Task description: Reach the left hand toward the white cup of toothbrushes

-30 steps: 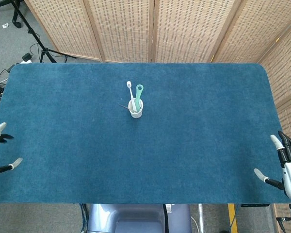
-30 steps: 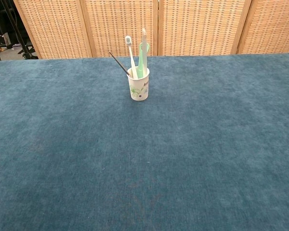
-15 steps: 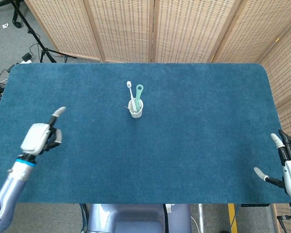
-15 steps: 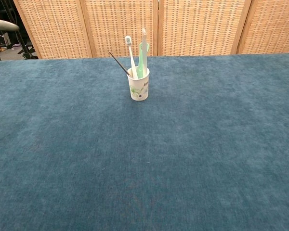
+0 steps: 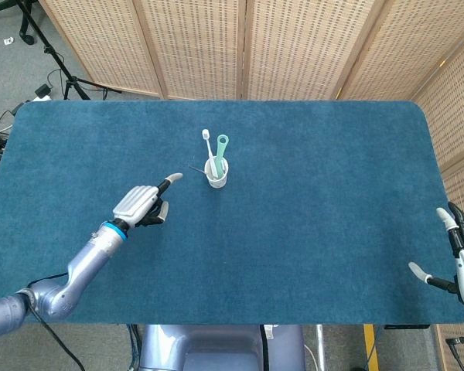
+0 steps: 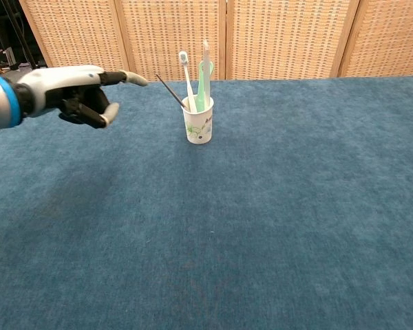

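A white cup (image 5: 216,175) (image 6: 199,124) with a green pattern stands upright near the middle of the blue table. It holds a white toothbrush (image 5: 209,149), a green one (image 5: 220,151) and a thin dark stick. My left hand (image 5: 142,205) (image 6: 74,91) hovers to the left of the cup, apart from it. One finger points toward the cup, the others curl in, and the hand holds nothing. My right hand (image 5: 463,261) hovers at the table's right front corner with fingers spread, holding nothing.
Blue carpet-like cloth covers the table (image 5: 309,201). Wicker screens (image 5: 294,46) stand behind its far edge. A stand's legs and cables (image 5: 46,77) lie on the floor beyond the far left corner.
My left arm has swung in from the left table edge toward the cup, now close beside it and entering the chest view. The right hand has barely shifted.
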Motion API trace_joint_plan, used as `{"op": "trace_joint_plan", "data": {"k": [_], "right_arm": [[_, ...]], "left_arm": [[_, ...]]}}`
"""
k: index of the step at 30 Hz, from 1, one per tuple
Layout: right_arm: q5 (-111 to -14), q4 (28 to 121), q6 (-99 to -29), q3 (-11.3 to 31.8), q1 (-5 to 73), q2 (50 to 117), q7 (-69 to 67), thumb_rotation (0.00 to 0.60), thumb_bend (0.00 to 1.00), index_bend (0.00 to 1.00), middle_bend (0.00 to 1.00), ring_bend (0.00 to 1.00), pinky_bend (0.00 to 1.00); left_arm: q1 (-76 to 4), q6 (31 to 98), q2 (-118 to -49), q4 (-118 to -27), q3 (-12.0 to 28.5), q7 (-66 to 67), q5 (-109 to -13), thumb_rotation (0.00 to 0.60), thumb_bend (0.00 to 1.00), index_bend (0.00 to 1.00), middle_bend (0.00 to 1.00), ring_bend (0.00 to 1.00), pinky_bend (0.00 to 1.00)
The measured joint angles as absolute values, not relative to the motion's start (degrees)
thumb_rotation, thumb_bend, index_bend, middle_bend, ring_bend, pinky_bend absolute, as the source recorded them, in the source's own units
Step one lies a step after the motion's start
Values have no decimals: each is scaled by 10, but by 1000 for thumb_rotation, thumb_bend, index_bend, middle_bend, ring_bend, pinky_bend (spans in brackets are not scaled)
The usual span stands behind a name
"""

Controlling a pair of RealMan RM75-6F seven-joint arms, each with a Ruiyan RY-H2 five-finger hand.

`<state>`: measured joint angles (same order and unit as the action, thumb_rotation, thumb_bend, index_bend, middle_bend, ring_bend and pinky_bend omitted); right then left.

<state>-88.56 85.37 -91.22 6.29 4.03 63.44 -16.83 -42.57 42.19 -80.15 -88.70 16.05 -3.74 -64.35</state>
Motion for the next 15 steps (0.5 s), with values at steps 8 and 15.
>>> {"op": "trace_joint_plan", "data": {"k": [8,15], "right_arm": [[-882,850,-908,65,41,631,-183,600,0,0,0,0,0],[-879,848,-906,66,42,629,-190,600,0,0,0,0,0]], "left_arm": [[-462,413,-836,-876,160,16,-572,600,772,0,991,1000,1000],[-486,417,-855,-861,163,45,-526,600,745,0,991,1000,1000]]}}
